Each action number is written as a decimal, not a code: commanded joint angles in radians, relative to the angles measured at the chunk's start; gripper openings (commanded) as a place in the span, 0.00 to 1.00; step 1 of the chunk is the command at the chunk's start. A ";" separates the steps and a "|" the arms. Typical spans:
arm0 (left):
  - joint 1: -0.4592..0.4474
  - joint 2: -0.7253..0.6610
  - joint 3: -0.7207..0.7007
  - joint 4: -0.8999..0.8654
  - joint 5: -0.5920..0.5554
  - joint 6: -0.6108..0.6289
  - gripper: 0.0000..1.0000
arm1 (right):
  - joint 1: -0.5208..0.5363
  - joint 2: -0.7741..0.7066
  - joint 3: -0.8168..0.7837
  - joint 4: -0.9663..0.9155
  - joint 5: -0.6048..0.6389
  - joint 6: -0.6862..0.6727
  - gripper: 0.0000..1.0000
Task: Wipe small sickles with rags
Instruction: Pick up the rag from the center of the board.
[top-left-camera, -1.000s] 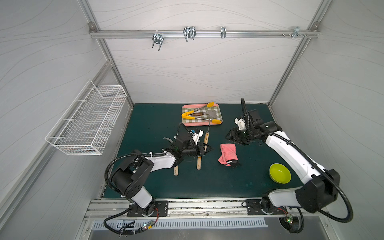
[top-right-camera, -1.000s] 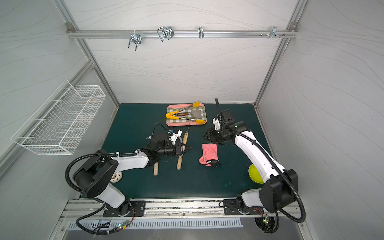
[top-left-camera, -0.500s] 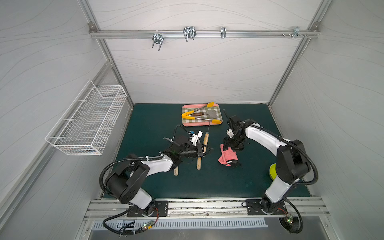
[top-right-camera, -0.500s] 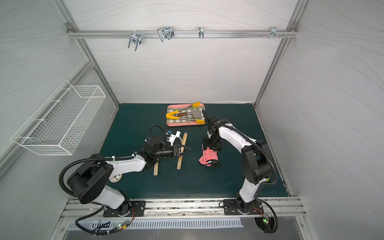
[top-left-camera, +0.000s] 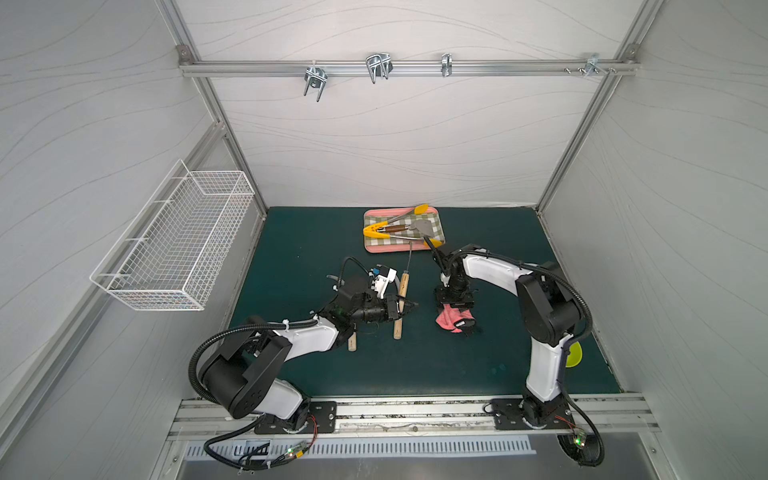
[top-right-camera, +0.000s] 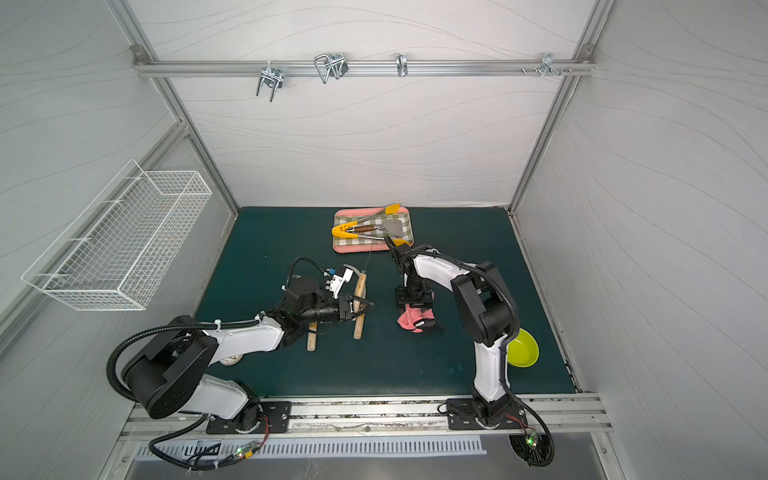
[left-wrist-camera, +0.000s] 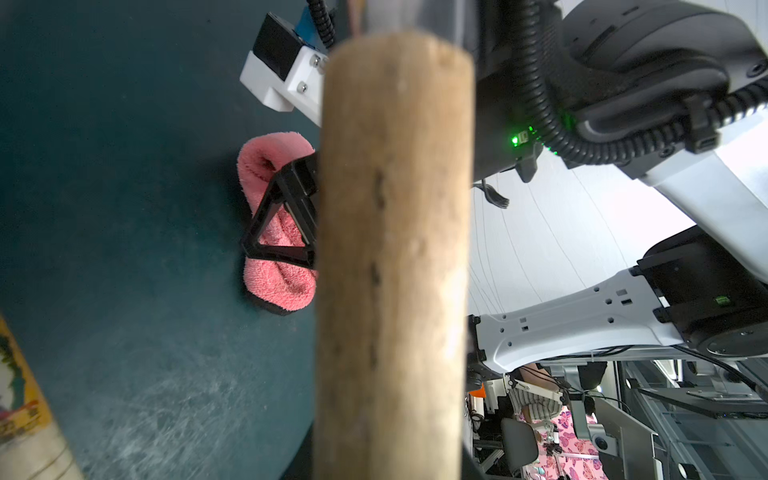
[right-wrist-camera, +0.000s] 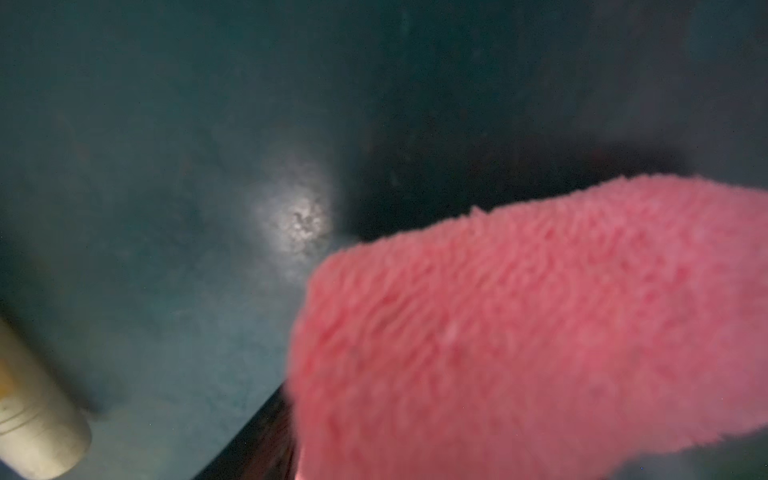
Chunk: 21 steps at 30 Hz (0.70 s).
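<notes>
Left gripper (top-left-camera: 400, 307) clenched on a sickle (top-left-camera: 397, 329) handle near the mat's (top-left-camera: 415, 374) centre; right gripper (top-left-camera: 455, 300) on the pink rag (top-left-camera: 450, 325) just right of it; whether its jaws grip, I cannot tell.

one small sickle (top-left-camera: 397, 326) stretches lengthwise over the green mat (top-left-camera: 415, 374), its pale wooden handle clamped in the left gripper (top-left-camera: 405, 306), its curved grey blade at the far end. a second pale handle (top-left-camera: 352, 343) lies just beside it. the fuzzy pink rag (top-left-camera: 449, 324), dark-edged, sits bunched on the mat nearby.
</notes>
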 joint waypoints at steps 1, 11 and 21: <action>0.012 -0.037 0.008 0.037 0.029 0.007 0.00 | -0.003 0.031 -0.003 -0.012 0.061 0.021 0.68; 0.019 -0.026 0.034 0.031 0.033 0.006 0.00 | -0.084 -0.106 -0.094 0.071 -0.027 -0.008 0.25; 0.001 0.053 0.085 0.129 0.076 -0.053 0.00 | -0.289 -0.343 -0.190 0.224 -0.488 -0.123 0.15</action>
